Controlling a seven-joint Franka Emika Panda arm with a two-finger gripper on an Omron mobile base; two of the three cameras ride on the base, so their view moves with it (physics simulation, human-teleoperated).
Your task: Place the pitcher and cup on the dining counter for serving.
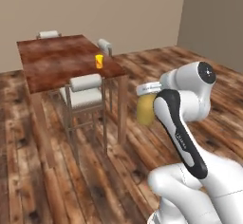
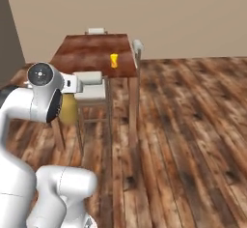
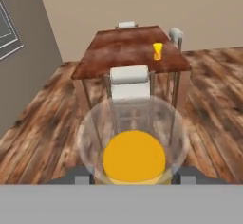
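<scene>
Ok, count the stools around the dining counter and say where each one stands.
3. One stool on the near side, one at the right side, one at the far side of the dining counter. More may be hidden behind it.

A home dining area: a glossy reddish-brown dining counter [image 1: 57, 59] on thin legs, ringed by white-cushioned stools [image 1: 84, 91], stands on a dark wood plank floor [image 2: 183, 125] against plain beige walls [image 1: 118, 9]
</scene>
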